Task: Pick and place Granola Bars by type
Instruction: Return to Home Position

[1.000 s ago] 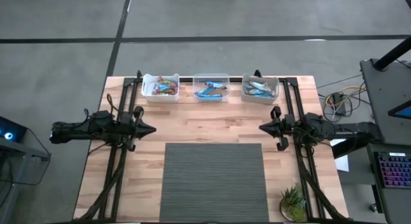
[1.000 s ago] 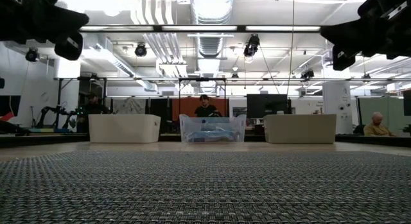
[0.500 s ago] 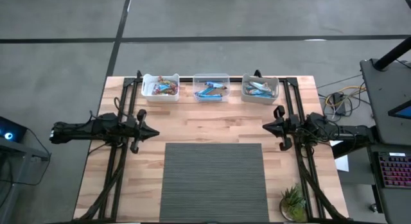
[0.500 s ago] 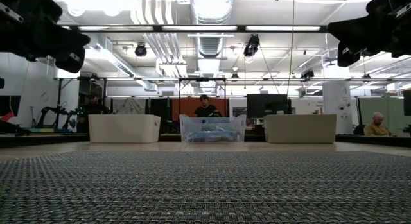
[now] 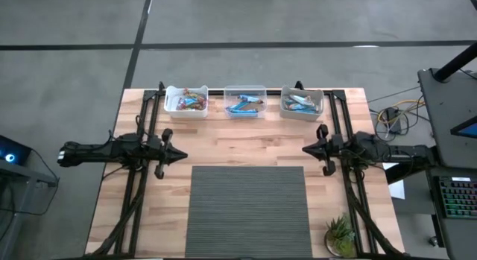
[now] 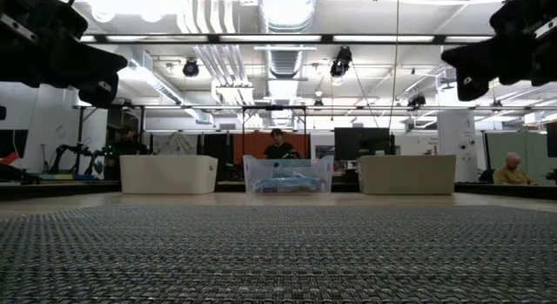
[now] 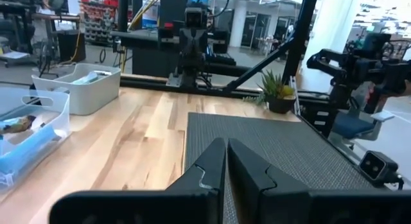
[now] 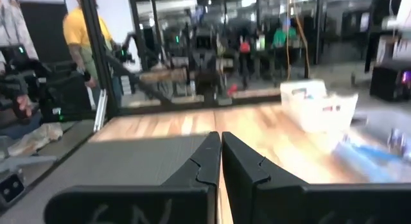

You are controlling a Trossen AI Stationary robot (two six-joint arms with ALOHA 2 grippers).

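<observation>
**Status: arms.** Both arms are drawn back to their own sides of the table, well apart from the bins.

- Over the last second the left gripper, at middle left of the high view, has flattened out and crept slightly toward the centre. In the low view it now sits a little lower in the upper left corner.
- The right gripper, at middle right, has shifted only marginally.
- In each wrist view the two fingers are pressed tip to tip with nothing between them. Both tools are closed and empty.

**Status: workpieces.** Every one of the Granola Bars that can be seen lies inside the row of three bins at top centre of the high view.

- The white bin, on the left of the row, holds reddish multicoloured wrappers, with what may be a blue one among them (the view is too small to be sure).
- The clear bin in the middle holds blue wrappers.
- The third bin, on the right, holds pale blue wrappers.
- No bar shows on the grey mat or on the bare wood.

**Assessment.** The small, fading movements suggest the arms are settling into their rest pose. With nothing loose and nothing held, sorting appears complete.
</observation>
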